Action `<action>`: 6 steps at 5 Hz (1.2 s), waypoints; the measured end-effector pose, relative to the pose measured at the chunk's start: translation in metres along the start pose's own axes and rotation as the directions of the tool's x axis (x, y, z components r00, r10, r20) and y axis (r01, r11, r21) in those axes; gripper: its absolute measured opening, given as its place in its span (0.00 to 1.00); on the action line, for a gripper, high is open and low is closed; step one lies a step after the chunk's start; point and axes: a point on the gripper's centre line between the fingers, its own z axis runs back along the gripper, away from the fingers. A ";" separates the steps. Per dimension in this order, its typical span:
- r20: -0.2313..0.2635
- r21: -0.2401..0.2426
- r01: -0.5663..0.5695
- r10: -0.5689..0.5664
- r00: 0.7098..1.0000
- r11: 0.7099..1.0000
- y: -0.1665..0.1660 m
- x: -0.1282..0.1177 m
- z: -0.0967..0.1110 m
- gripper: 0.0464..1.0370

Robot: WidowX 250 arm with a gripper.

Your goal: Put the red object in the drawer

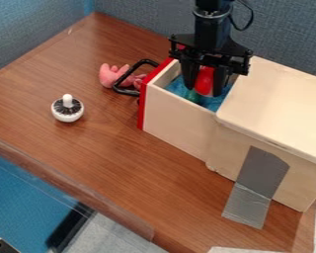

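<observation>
Camera view: my black gripper [203, 91] hangs over the open drawer [177, 113], pointing down into it, and my fingers [218, 81] are drawn in narrow, one on each side of the red object [205, 80]. It fills the gap between them, so I take it that I have it pinched. Its lower end is down at my fingertips, inside the outline of the opening and above the blue lining [215, 103]. I can't tell whether it touches that lining or hangs just over it.

The step in hand, as I judge it, is the placing; the letting go is left to do. The next move calls for me to lower a little if there is room, then spread my fingers and lift straight up. The side wall and the wooden cabinet top [279, 99] are near, so opening too wide could knock one of them, and letting go too high could make the thing bounce or roll.

The red object looks smooth and rounded, bright red, with a pale shine on its face. My fingers cover its sides. Something green [193, 95] shows low beside it; whether that belongs to it, I can't say.
</observation>
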 end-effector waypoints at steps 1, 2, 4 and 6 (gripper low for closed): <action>-0.007 0.002 -0.008 0.008 1.000 1.000 0.001 0.004 -0.004 0.50; -0.065 0.007 0.003 -0.002 0.998 1.000 0.003 -0.004 -0.013 0.59; -0.107 -0.003 0.015 -0.016 0.994 1.000 0.002 -0.010 -0.013 0.97; -0.038 -0.034 -0.020 0.018 0.999 0.999 0.018 -0.009 0.023 0.96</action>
